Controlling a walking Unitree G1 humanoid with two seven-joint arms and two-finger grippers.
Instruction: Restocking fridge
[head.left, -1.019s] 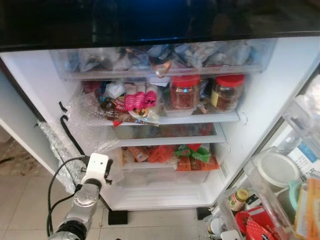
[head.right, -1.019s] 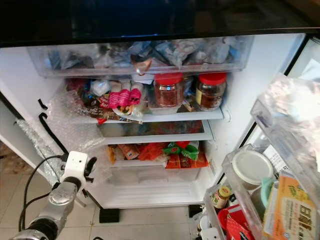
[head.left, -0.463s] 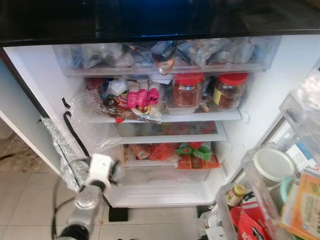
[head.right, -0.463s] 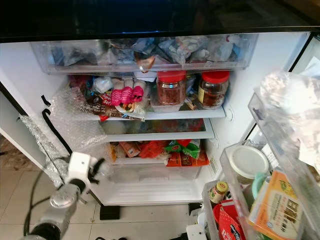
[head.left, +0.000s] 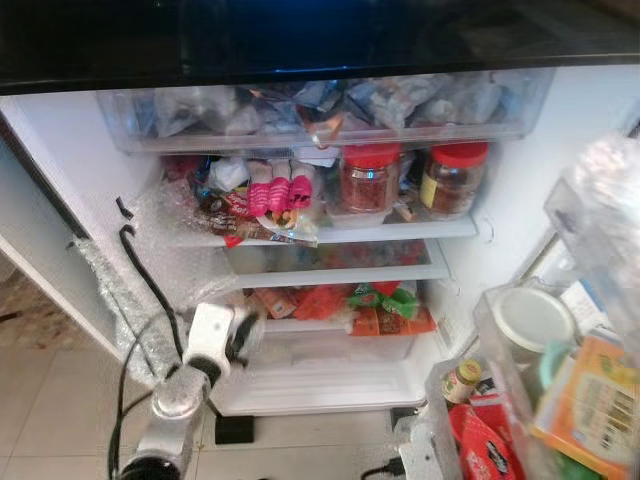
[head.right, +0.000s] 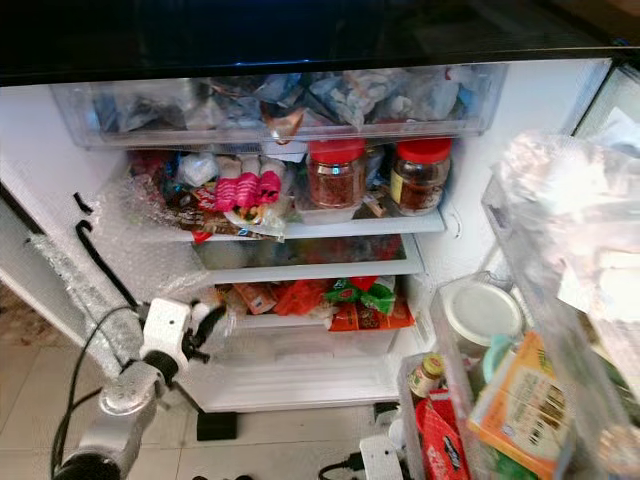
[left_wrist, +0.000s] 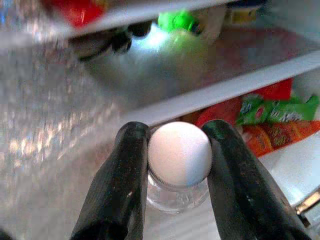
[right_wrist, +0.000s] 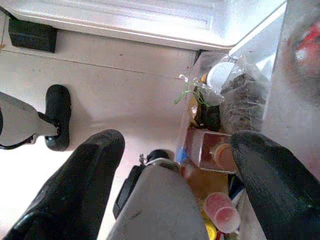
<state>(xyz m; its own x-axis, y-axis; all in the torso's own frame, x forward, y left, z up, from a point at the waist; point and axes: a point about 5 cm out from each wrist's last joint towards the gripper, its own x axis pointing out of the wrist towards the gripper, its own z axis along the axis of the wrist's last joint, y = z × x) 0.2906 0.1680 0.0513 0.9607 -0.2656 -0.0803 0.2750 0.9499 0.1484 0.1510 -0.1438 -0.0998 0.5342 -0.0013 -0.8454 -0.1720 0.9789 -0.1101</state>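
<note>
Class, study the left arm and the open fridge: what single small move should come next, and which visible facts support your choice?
Probably ease the left gripper forward and set its white-capped clear bottle down inside. The fingers are clamped on the cap, and the arm sits at the fridge's lower left beside the bubble wrap, level with the snack packets. The bare bottom tray looks like the nearest free spot.

End effector: left end effector (left_wrist: 179, 167), two black fingers (left_wrist: 120, 185) rising from the lower edge of the frame, closed on either side of a cap.
Held object: small clear jar (left_wrist: 177, 192) with a white rounded cap (left_wrist: 180, 152), centre of the frame.
Left half: crinkled bubble wrap (left_wrist: 47, 130), blurred.
Upper centre: white shelf edge (left_wrist: 215, 85) crossing the frame; above it a bright green blurred item (left_wrist: 176, 21).
Right: red and green packets (left_wrist: 270, 120) under the shelf.
</note>
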